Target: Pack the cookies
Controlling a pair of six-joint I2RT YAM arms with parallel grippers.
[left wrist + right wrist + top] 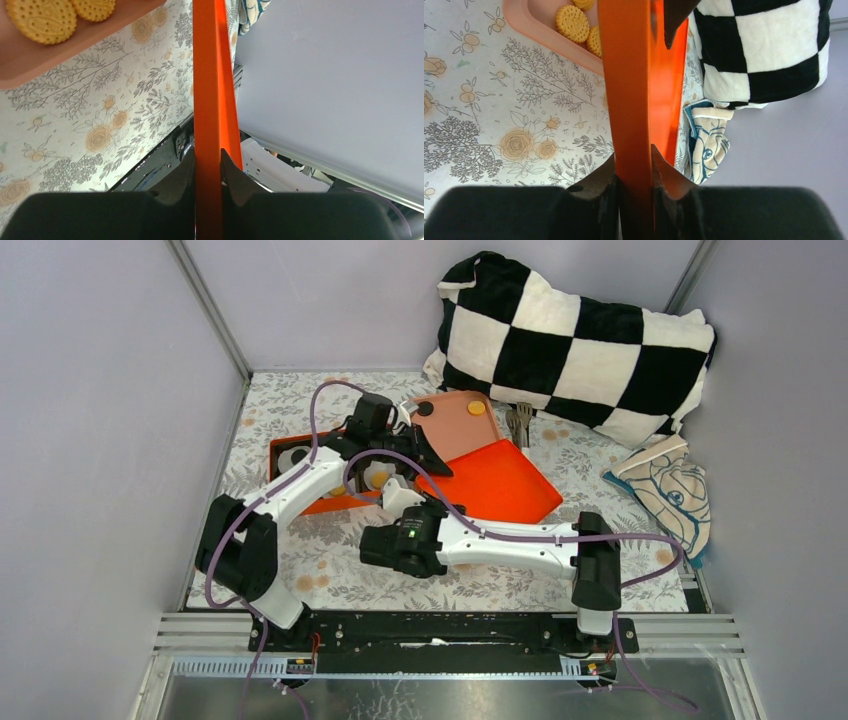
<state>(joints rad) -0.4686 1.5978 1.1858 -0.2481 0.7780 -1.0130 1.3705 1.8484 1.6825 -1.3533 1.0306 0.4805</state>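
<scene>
top view: left arm (pixel 300 485) reaches toward the near-left corner of a pink tray (pixel 455 430). right arm (pixel 510 540) lies across the front, wrist turned toward an orange lid (pixel 495 485). the lid sits just in front of the tray, overlapping its near edge. cookies (pixel 476 407): one golden and one black, at the tray's far end. an orange box (pixel 330 502) sits left of the lid, with white paper liners (pixel 292 457) inside. checkered pillow (pixel 570 340) at far right, printed cloth (pixel 670 490) below it. floral table cover (pixel 480 580) under everything. pincers too hidden here to read.

left wrist view: left gripper (pixel 207 165) is clamped on the lid's thin edge, one finger pressed to each face. lid seen edge-on, running up the frame. two golden cookies lie on the tray, top left.

right wrist view: right gripper (pixel 634 167) likewise pinches the lid's edge, fingers touching both sides. three golden cookies on the tray, upper left, one cut by the frame. pillow and cloth to the right.
</scene>
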